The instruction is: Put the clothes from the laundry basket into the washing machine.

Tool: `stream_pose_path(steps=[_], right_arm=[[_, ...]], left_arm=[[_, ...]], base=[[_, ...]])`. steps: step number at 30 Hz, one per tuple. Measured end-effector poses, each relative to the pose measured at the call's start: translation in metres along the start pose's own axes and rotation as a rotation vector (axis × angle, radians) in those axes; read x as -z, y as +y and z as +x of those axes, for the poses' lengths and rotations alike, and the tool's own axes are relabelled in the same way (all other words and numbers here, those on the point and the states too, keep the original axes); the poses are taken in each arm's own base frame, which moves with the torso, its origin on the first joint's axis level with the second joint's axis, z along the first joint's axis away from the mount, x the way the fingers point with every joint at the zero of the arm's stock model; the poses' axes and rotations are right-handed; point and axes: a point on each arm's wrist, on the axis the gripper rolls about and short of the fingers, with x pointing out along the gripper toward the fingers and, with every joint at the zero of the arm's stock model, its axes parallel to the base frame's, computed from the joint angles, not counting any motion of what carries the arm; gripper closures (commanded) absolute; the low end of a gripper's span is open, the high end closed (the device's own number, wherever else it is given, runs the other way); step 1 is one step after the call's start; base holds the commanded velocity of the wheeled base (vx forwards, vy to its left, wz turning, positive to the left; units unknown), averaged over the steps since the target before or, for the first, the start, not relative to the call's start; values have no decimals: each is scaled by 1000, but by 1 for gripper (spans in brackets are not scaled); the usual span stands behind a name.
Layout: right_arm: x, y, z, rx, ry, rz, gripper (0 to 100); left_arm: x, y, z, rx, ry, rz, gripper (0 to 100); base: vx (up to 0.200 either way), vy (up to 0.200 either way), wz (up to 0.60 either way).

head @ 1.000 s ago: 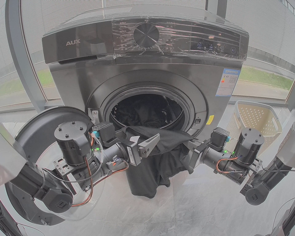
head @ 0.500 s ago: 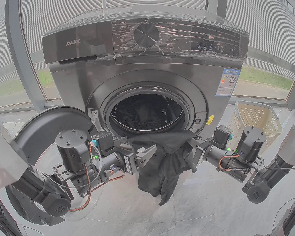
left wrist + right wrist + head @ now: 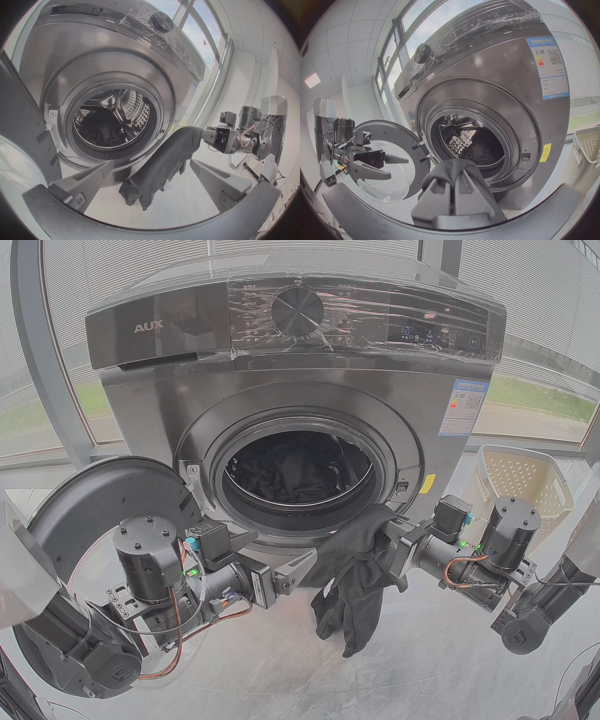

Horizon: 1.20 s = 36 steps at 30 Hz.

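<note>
Right gripper [image 3: 454,184] is clamped on 1 black garment [image 3: 353,577], dangling just below the washing machine [image 3: 300,384] opening (dark clothes [image 3: 294,468] in the drum). Left gripper [image 3: 398,168] sits wide open beside it.

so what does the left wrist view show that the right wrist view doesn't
Left wrist view only: the black garment at full length, hanging free to its loose end, and the right claw from outside, clamped on the garment's top. Right wrist view only: the laundry basket beside the machine, and the left claw from outside, open, holding nothing. Both: the washing machine, its drum open with dark clothes inside, and the dial.
</note>
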Motion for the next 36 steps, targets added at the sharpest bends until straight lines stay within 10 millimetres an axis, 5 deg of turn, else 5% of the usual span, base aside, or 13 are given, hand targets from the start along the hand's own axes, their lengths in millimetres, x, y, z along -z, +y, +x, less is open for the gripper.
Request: stream_pose_path(steps=[36], right_arm=[[-19, 13, -7, -44, -65, -4, 100]], left_arm=[[74, 22, 32, -14, 57, 78, 0]], base=[[0, 0, 0]])
